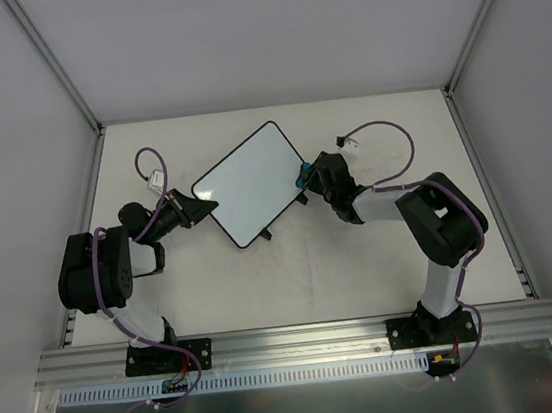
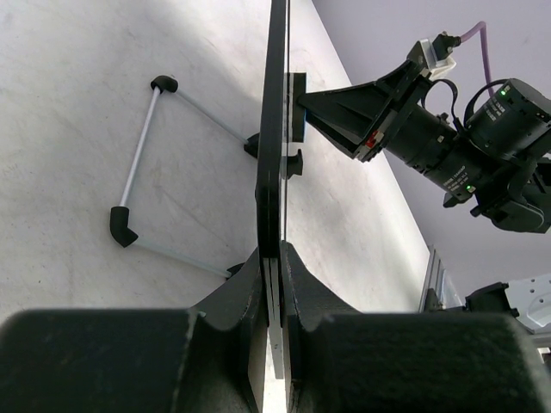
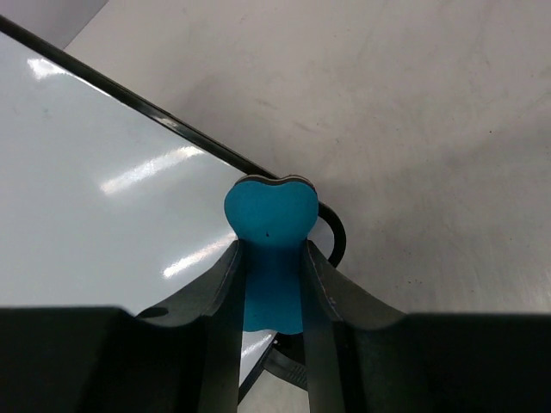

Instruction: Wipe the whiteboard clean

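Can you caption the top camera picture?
Left gripper pinches the whiteboard at one edge; right gripper holds a blue eraser at the opposite edge.

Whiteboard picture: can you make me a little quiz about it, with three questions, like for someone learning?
1. True or false: the left pincer is pinching the whiteboard by its edge.
2. What colour is the eraser in the right pincer? A red, B blue, C yellow.
3. Fill in: the eraser sits near the board's ____, not its middle.

Key: 1 true; 2 B; 3 edge.
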Robot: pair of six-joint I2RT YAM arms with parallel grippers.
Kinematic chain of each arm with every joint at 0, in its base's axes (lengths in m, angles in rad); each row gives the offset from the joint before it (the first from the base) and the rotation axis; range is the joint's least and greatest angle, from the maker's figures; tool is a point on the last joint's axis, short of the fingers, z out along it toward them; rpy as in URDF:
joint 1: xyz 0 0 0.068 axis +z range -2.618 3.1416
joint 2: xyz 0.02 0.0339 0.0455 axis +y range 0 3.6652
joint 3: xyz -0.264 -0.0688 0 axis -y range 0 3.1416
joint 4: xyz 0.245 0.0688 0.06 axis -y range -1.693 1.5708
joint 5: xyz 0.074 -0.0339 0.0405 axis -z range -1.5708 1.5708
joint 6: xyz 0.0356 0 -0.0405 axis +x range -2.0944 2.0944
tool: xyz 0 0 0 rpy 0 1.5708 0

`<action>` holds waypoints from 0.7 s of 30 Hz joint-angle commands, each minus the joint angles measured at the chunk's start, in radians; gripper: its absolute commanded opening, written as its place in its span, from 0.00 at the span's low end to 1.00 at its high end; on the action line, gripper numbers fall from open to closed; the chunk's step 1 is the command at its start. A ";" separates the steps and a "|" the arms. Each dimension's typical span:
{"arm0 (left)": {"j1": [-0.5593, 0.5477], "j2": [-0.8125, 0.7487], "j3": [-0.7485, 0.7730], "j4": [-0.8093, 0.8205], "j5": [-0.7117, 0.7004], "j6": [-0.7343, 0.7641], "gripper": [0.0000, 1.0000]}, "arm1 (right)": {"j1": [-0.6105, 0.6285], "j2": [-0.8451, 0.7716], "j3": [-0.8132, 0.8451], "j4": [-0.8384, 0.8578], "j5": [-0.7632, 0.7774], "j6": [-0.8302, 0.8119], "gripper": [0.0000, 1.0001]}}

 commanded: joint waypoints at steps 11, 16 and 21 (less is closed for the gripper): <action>0.005 -0.007 -0.012 0.369 0.033 0.049 0.00 | -0.050 -0.014 -0.125 -0.055 0.046 0.087 0.00; 0.003 -0.007 -0.010 0.369 0.033 0.049 0.00 | -0.056 -0.066 -0.151 -0.039 0.113 0.046 0.00; 0.005 -0.004 -0.009 0.369 0.034 0.050 0.00 | -0.056 -0.156 -0.225 -0.039 0.178 0.050 0.00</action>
